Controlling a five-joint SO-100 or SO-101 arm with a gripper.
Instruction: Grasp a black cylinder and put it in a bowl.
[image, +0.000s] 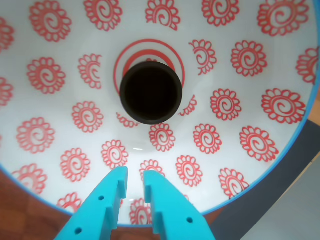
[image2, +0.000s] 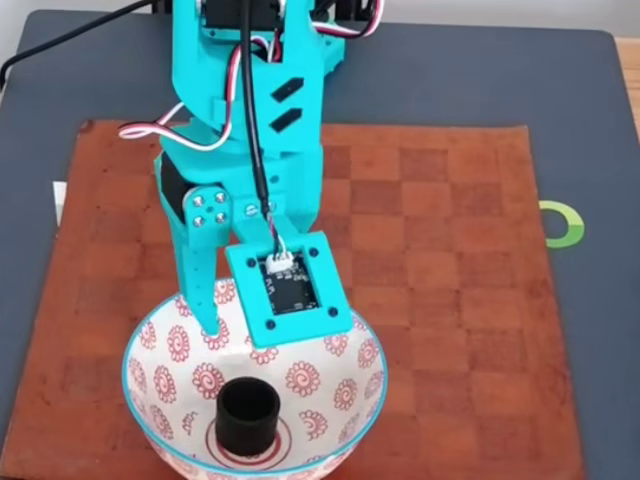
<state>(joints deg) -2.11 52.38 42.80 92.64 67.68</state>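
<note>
The black cylinder (image: 150, 92) stands upright, hollow end up, on the red rings at the centre of the bowl (image: 60, 107). In the fixed view the cylinder (image2: 248, 412) sits in the near part of the bowl (image2: 345, 395), free of the arm. My teal gripper (image: 135, 175) enters the wrist view from the bottom, hovering over the bowl's near rim. Its fingers stand a narrow gap apart with nothing between them. In the fixed view the gripper (image2: 232, 335) hangs over the bowl's far rim, one finger partly hidden behind the camera mount.
The bowl rests at the near edge of a brown checkered mat (image2: 450, 300) on a dark grey pad (image2: 560, 80). A green ring mark (image2: 566, 224) lies off the mat's right side. The arm's base (image2: 250, 40) stands at the far edge.
</note>
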